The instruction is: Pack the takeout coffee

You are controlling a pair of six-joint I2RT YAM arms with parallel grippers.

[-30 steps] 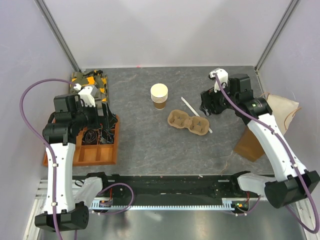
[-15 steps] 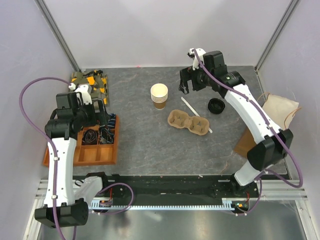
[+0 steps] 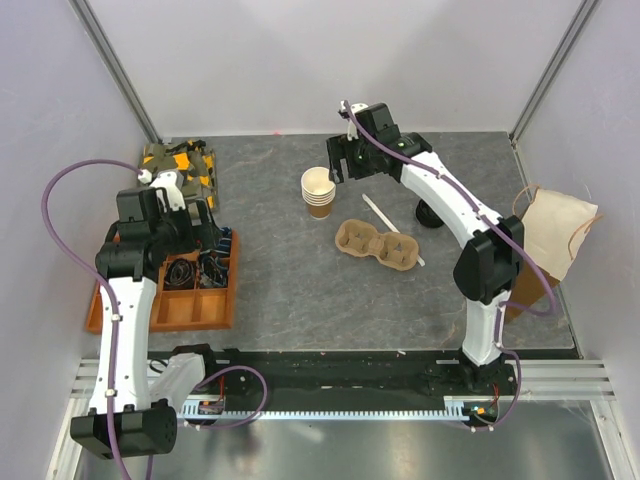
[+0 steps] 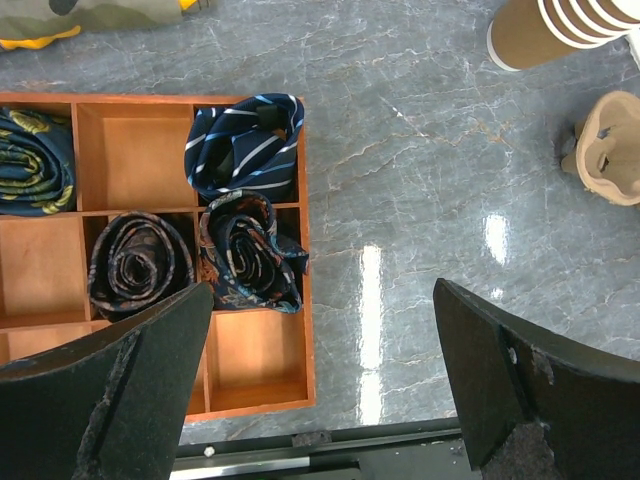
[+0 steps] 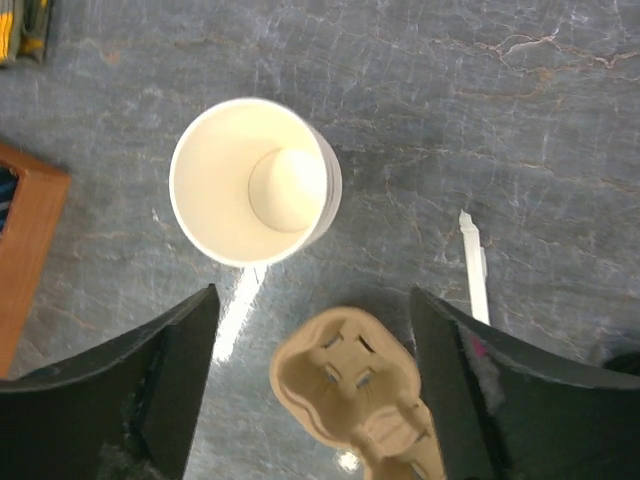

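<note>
Swinging left from the table's right side, the right gripper (image 3: 342,165) is now hovering just beside the stack of nested cups (image 3: 319,190), its fingers spread wide and holding nothing. Loose black lids are sitting right of centre on the grey marbled tabletop (image 3: 280,270), partly hidden by that arm. The left gripper (image 3: 197,215) is hanging open over the orange divided tray (image 3: 165,312) of rolled ties. Pale lilac walls are enclosing the table.
</note>
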